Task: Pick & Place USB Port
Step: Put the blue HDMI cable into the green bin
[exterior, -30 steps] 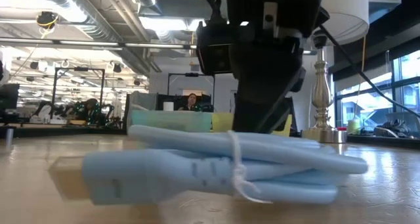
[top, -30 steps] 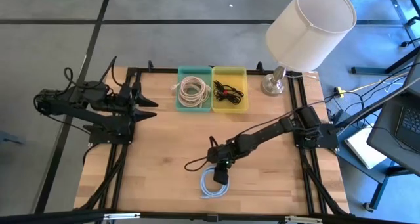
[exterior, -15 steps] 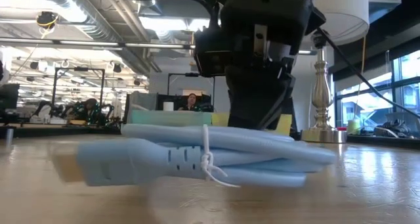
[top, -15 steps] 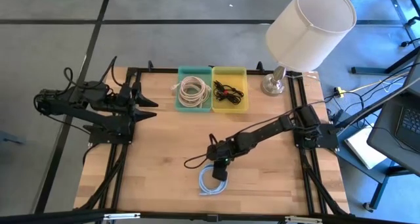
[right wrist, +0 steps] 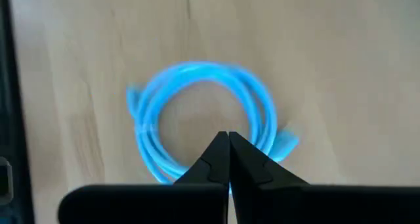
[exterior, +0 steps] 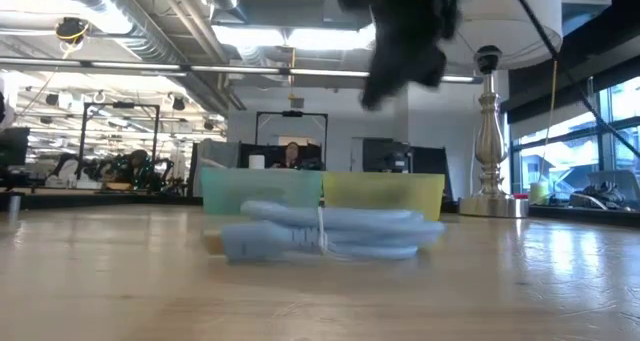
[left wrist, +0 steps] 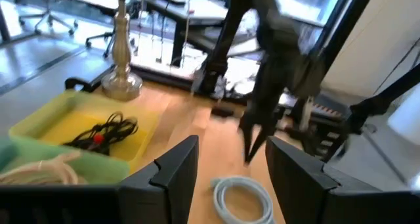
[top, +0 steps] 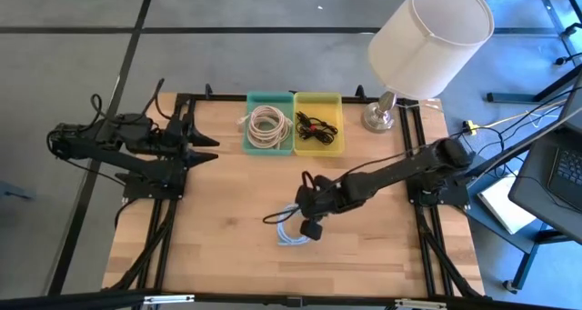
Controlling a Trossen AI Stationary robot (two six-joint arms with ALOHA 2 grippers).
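A light-blue USB cable (top: 291, 236), coiled and tied, lies flat on the wooden table (top: 218, 219) near its front middle. It also shows in the low view (exterior: 325, 231) and in the right wrist view (right wrist: 203, 119). My right gripper (top: 313, 226) is shut and hangs above the coil's right side; in the low view (exterior: 372, 99) it is clear of the cable. In its wrist view the shut fingertips (right wrist: 228, 140) point down over the coil's rim. My left gripper (top: 211, 149) waits open at the table's far left, its fingers (left wrist: 178, 165) apart.
A green bin (top: 270, 122) with a white cable and a yellow bin (top: 318, 122) with a black cable stand at the far edge. A lamp (top: 427, 37) stands on its base (top: 380, 119) at the far right. Bare wood lies around the blue cable.
My right gripper has risen off the table and gone a little toward the far right. The blue cable has slid toward the far edge, away from the low camera, and now lies flat and free below the gripper.
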